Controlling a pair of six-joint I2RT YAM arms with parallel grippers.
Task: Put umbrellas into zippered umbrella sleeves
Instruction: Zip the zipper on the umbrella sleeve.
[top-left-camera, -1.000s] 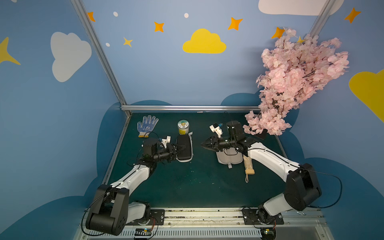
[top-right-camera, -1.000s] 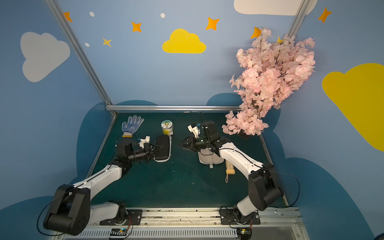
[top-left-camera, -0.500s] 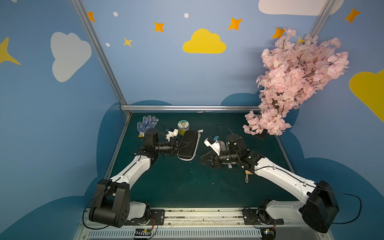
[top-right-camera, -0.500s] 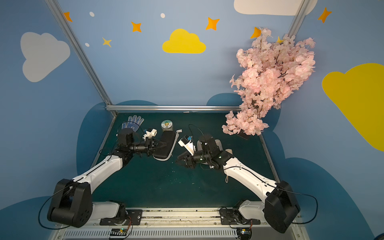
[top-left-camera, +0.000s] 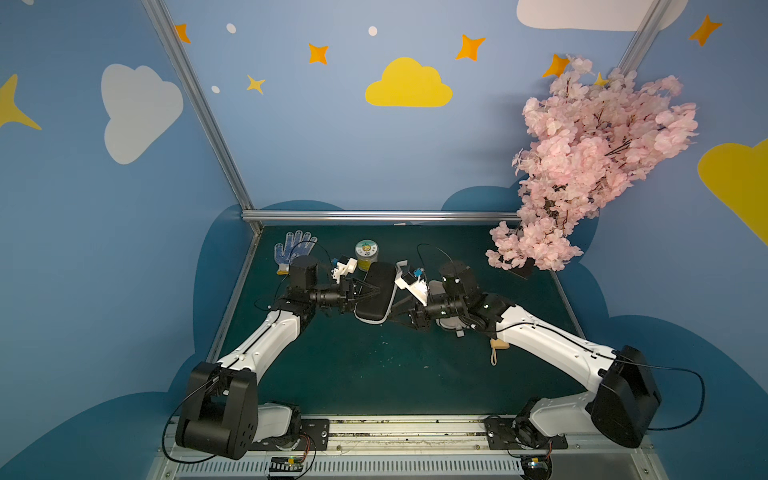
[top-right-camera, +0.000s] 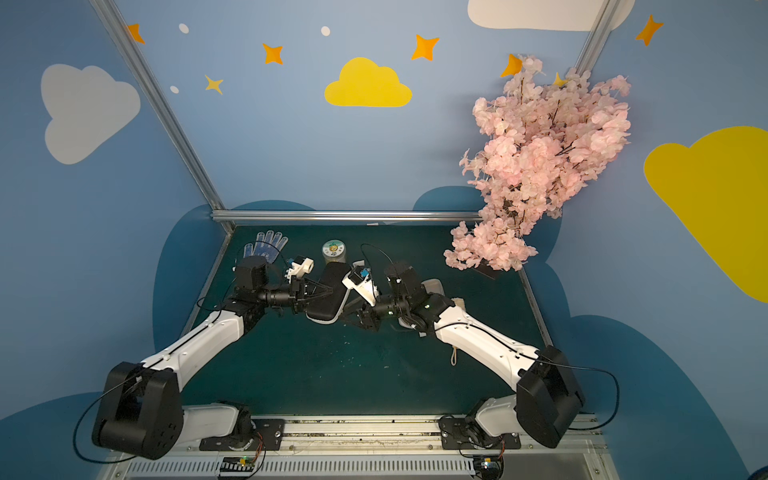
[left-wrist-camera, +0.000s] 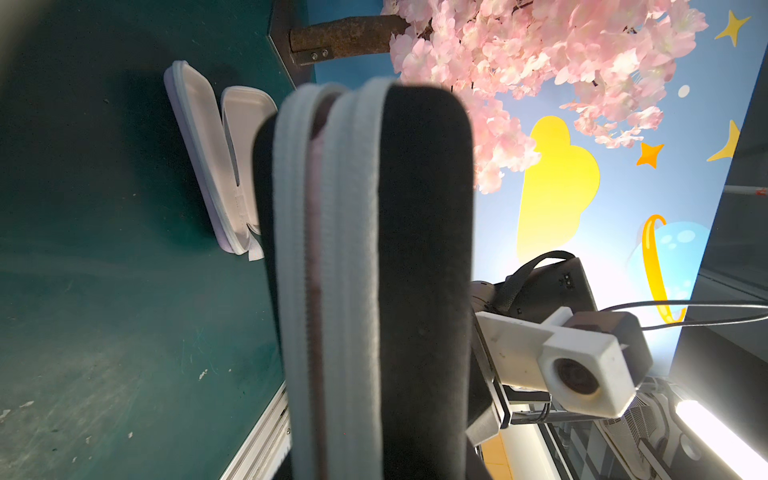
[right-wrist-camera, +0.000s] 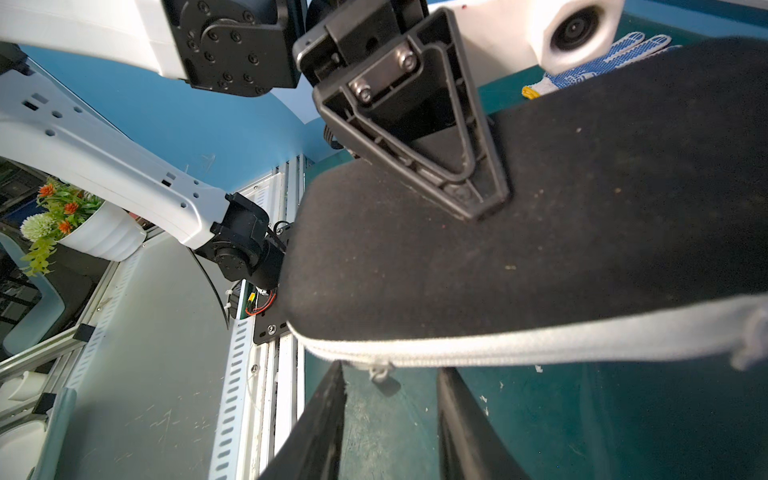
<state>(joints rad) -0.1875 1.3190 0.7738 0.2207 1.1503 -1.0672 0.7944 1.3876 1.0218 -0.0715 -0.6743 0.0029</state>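
My left gripper (top-left-camera: 365, 291) is shut on the black zippered umbrella sleeve (top-left-camera: 374, 293), holding it broad side up above the green table; one of its fingers (right-wrist-camera: 436, 137) presses the shell. Through the partly open grey zipper (left-wrist-camera: 332, 291) the pink umbrella (left-wrist-camera: 318, 166) shows inside. My right gripper (right-wrist-camera: 392, 374) is open at the sleeve's near end, fingers either side of the small zipper pull (right-wrist-camera: 380, 372), not touching it. The lilac sleeve (left-wrist-camera: 216, 166) lies open on the table, mostly under my right arm in both top views. The beige umbrella (top-left-camera: 498, 344) lies beside it, wrist loop trailing.
A blue-dotted white glove (top-left-camera: 293, 249) and a round tin (top-left-camera: 366, 254) sit at the back left. A pink blossom branch (top-left-camera: 582, 166) overhangs the back right corner. A metal rail (top-left-camera: 374, 215) runs along the table's far edge.
My left gripper raised the black sleeve off the table and turned it a little. My right arm left the lilac sleeve and swung left to the black sleeve's end.
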